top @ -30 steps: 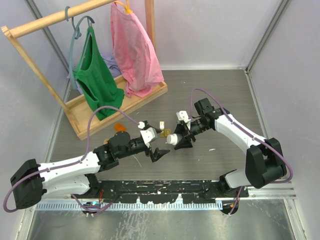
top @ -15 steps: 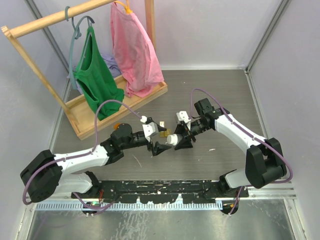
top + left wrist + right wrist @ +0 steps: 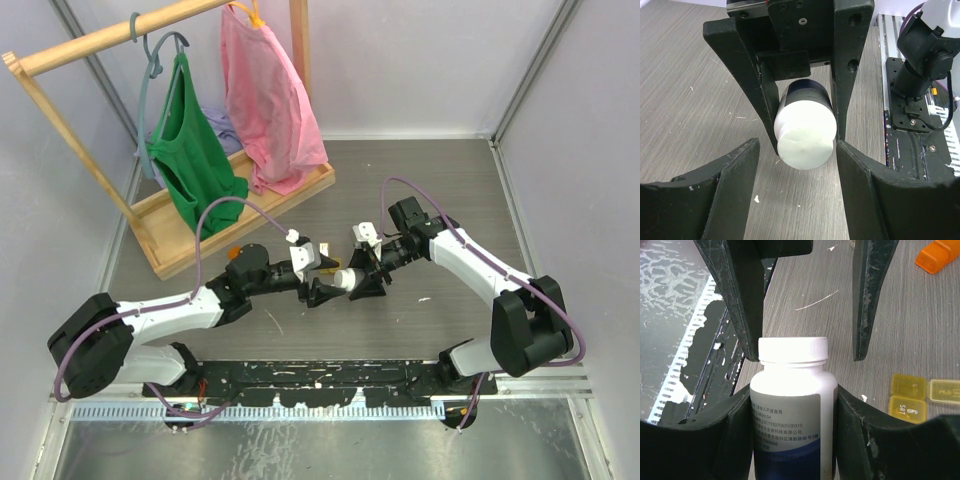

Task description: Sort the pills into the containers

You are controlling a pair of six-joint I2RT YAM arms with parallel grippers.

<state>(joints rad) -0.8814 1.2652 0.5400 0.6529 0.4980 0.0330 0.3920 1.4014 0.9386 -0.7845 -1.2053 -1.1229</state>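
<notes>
At the bottom of the overhead view both arms reach in from their bases and meet over the middle of the table (image 3: 440,190). The right tool (image 3: 362,283) is clenched on a white pill bottle (image 3: 790,405), its two fingers pressed against the labelled body. The bottle lies level, with its white cap (image 3: 804,142) pointing at the other arm.

The left tool (image 3: 797,147) is released, fingers spread to either side of the cap. In the left wrist view a gap shows on both sides. In the right wrist view one finger stands just beside the cap rim and the other is clearly apart from it. It does not appear to grip anything yet.

Past the bottle, at the lower right of the right wrist frame, the yellow pill box (image 3: 907,397) rests on the table, one square cell marked SAT. Whether its lids are up or down cannot be told, and no pill shows inside. A small orange plastic piece (image 3: 935,257) lies farther off, in the upper right corner of that frame.

At the far left of the overhead view, a wooden clothes rack (image 3: 60,55) carries a green garment (image 3: 195,150) and a pink one (image 3: 270,100).

The task looks to be at an early stage: the bottle is lifted and presented, but the cap is on. Uncapping, tipping out the pills and dividing them among the cells all seem left to do.
</notes>
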